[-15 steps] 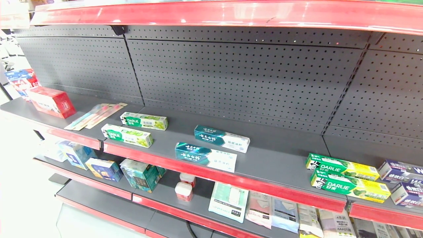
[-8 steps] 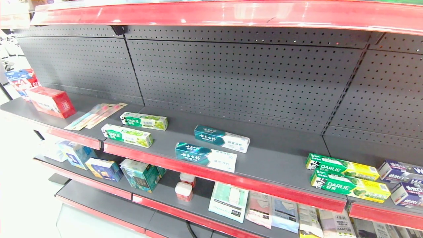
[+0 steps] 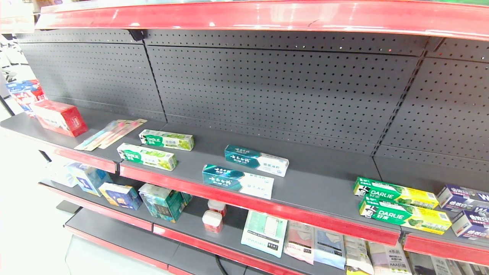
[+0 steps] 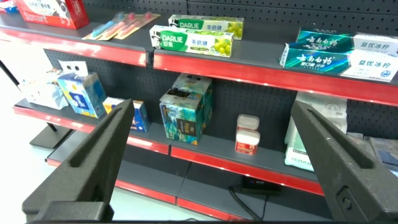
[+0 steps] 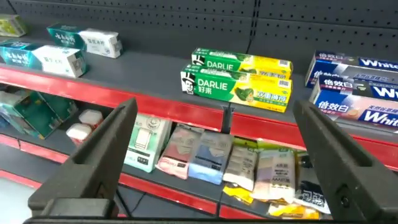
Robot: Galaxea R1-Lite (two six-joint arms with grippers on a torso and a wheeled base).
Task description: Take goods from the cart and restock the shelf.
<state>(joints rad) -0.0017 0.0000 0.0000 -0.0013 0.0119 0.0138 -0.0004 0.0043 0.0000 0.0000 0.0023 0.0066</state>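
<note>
Gaping wide, left tool (image 4: 211, 107) and right tool (image 5: 216, 106) face the red-edged shelf (image 3: 324, 179).

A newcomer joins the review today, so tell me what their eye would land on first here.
The long dark shelf with red edging stands mostly bare, with goods lying flat in pairs: teal-and-white toothpaste boxes mid-shelf, green-and-yellow boxes toward the right. The left gripper and right gripper hang open and empty before it.
</note>
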